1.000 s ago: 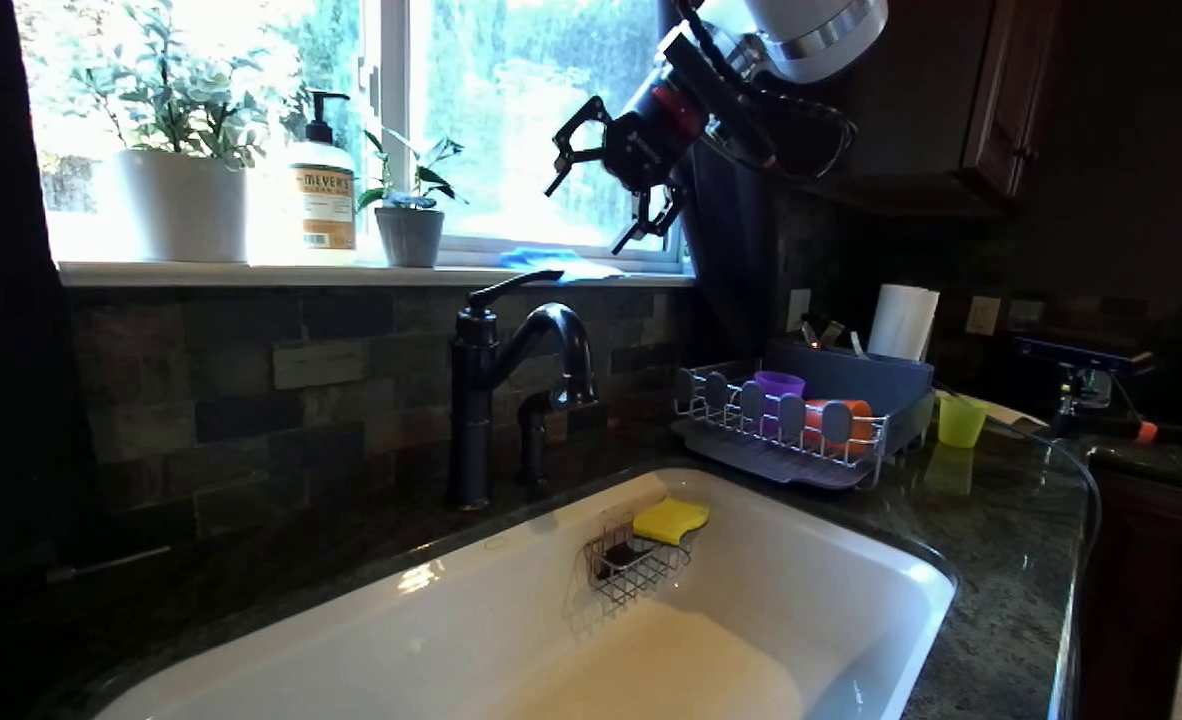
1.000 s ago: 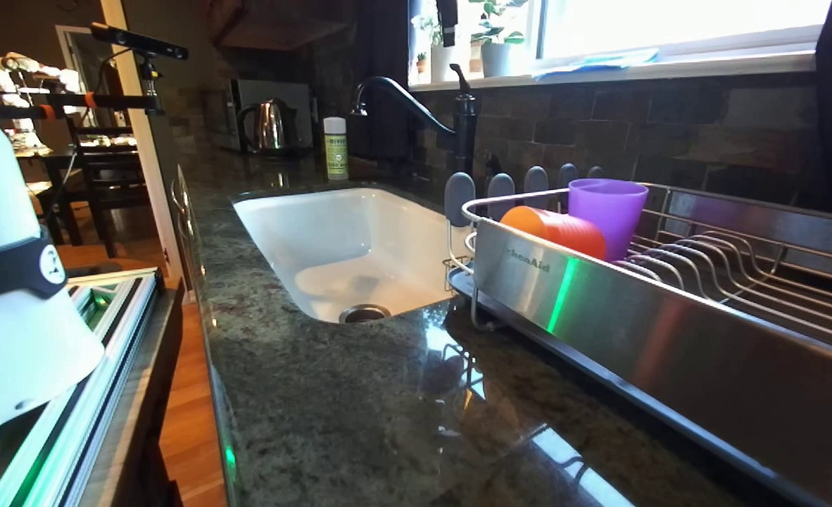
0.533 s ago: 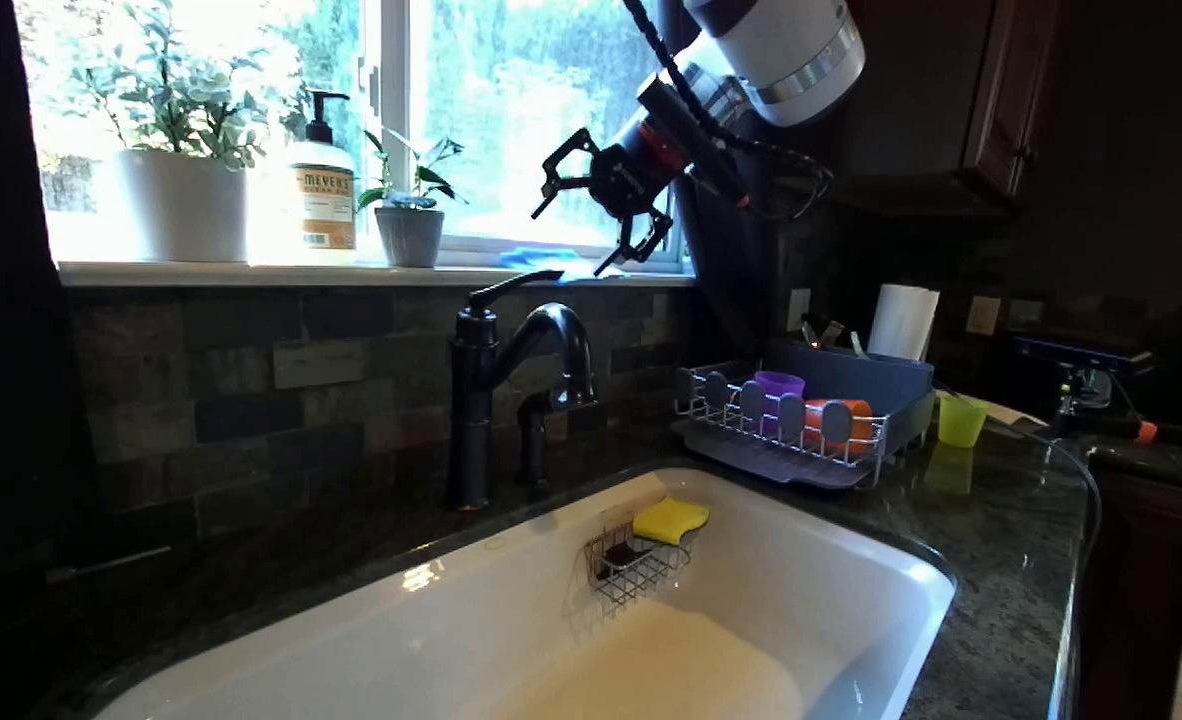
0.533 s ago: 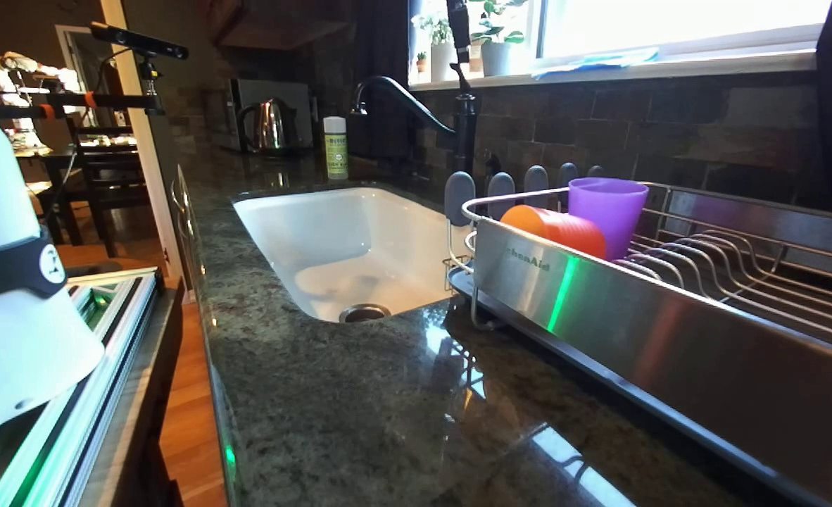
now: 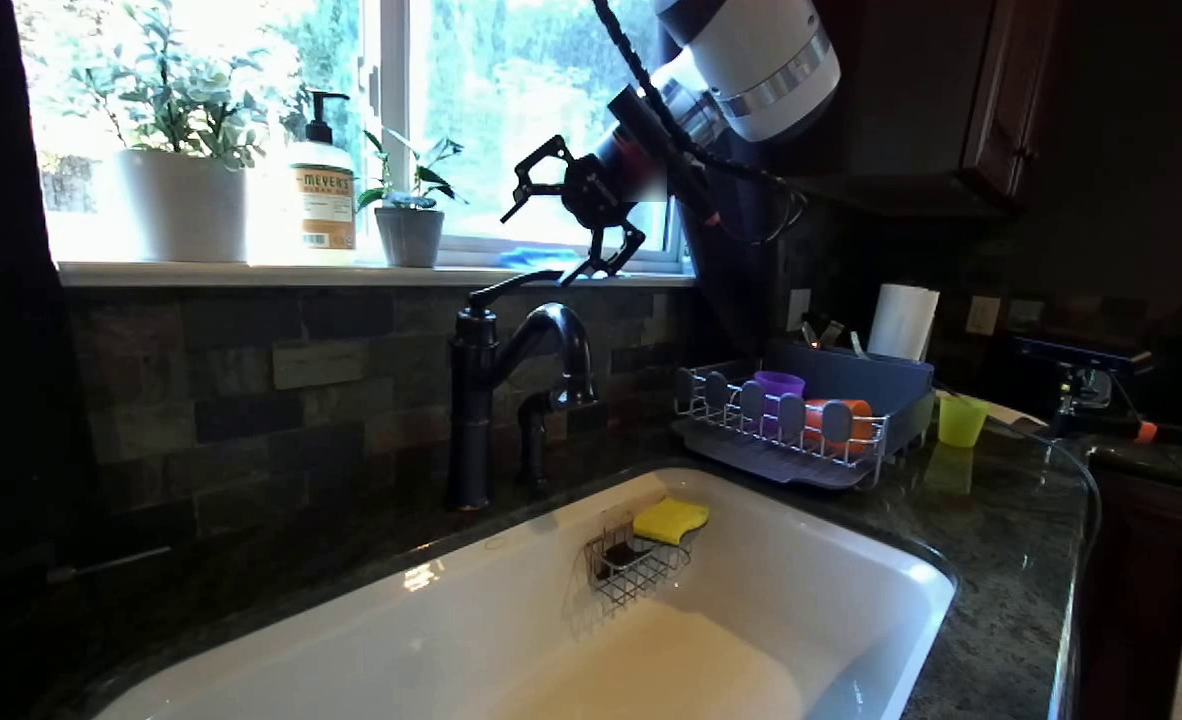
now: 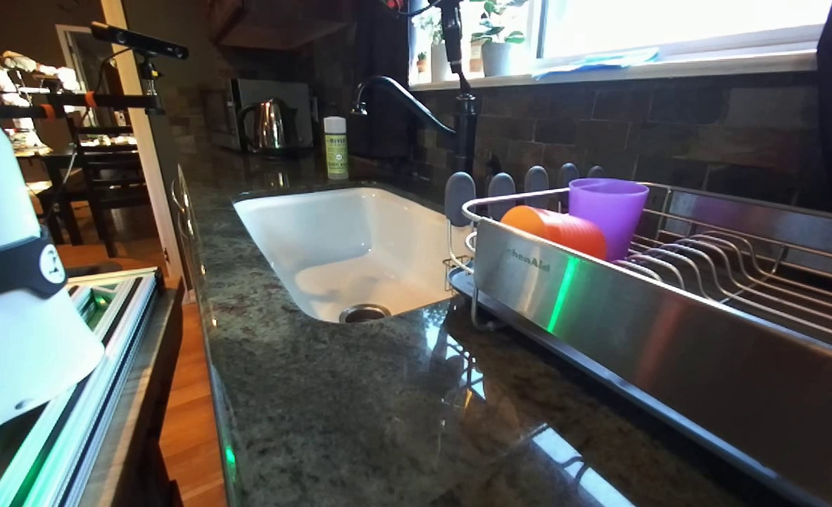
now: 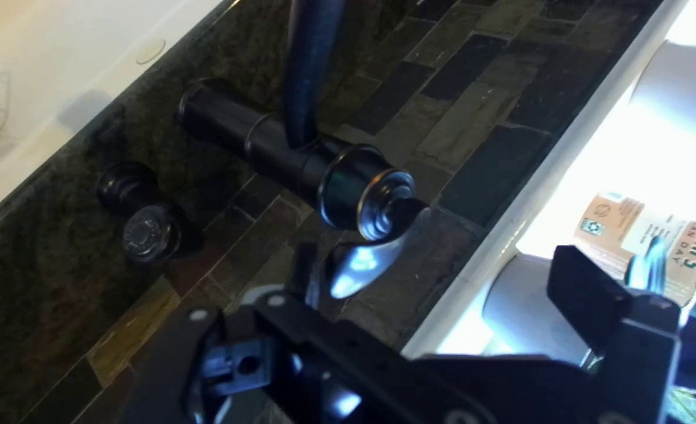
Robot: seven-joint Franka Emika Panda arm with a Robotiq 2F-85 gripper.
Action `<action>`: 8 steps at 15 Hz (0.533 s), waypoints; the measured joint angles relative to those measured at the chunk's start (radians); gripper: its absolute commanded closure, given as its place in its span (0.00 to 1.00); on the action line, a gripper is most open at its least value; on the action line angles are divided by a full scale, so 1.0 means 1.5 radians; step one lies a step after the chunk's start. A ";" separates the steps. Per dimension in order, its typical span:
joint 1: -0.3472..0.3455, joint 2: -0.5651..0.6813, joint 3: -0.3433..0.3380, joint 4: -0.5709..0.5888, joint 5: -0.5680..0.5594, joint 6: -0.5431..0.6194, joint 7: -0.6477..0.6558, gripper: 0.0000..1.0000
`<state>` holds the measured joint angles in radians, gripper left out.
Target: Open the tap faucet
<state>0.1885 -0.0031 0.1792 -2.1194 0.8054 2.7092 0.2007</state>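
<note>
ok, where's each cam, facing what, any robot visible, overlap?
An exterior view: overlooking the sink toward faucet and window; arm, open claw visible.
An exterior view: beside the dish rack, facing sink; white robot body, cropped claw visible.
Wrist view: arm-mounted, facing faucet and sill; claw fingers visible.
Both exterior views share sink, faucet, dish rack.

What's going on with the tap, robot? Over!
Tool open, near lever handle, touching or not unclear. Faucet: no water seen running. Windowsill behind, might get bumped. Over.
</note>
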 measured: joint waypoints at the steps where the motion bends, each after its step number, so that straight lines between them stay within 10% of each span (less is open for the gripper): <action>1: 0.001 0.003 0.002 0.000 0.009 0.008 -0.004 0.00; 8: 0.001 0.024 0.011 0.006 0.068 0.040 -0.044 0.00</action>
<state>0.1905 0.0326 0.1960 -2.1100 0.9077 2.7697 0.1351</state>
